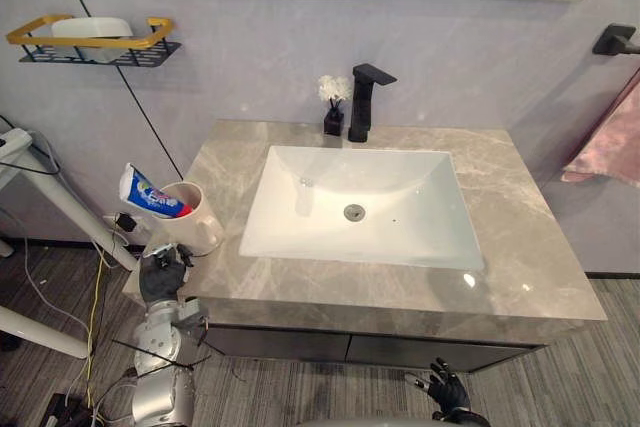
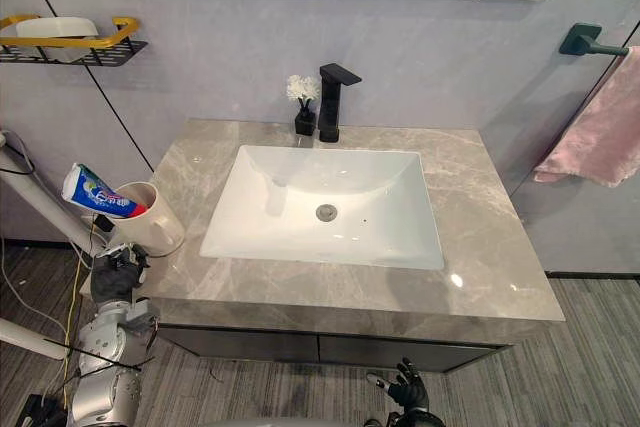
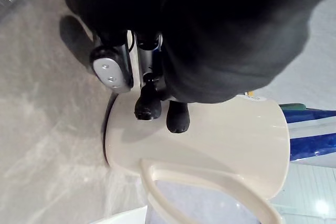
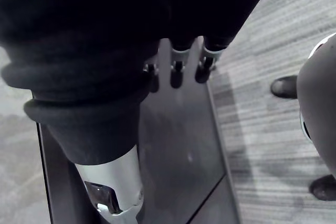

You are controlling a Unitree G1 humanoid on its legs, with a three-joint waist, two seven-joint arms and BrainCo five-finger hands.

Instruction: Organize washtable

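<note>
A cream mug (image 1: 196, 225) with a handle stands at the front left corner of the grey marble washtable (image 1: 520, 247). A blue, white and red toothpaste tube (image 1: 150, 194) leans out of it to the left. My left hand (image 1: 160, 273) is at the counter's edge just in front of the mug. In the left wrist view its dark fingertips (image 3: 149, 106) rest on the mug's side (image 3: 220, 140), and the thumb stays off it. My right hand (image 1: 447, 390) hangs low in front of the dark cabinet, fingers (image 4: 177, 72) straight, holding nothing.
A white sink (image 1: 400, 197) fills the counter's middle, with a black faucet (image 1: 365, 97) and a small black vase of white flowers (image 1: 334, 107) behind it. A yellow-railed wall shelf (image 1: 95, 42) holds a white dish. A pink towel (image 1: 610, 137) hangs at right. White stand legs (image 1: 60, 197) cross at left.
</note>
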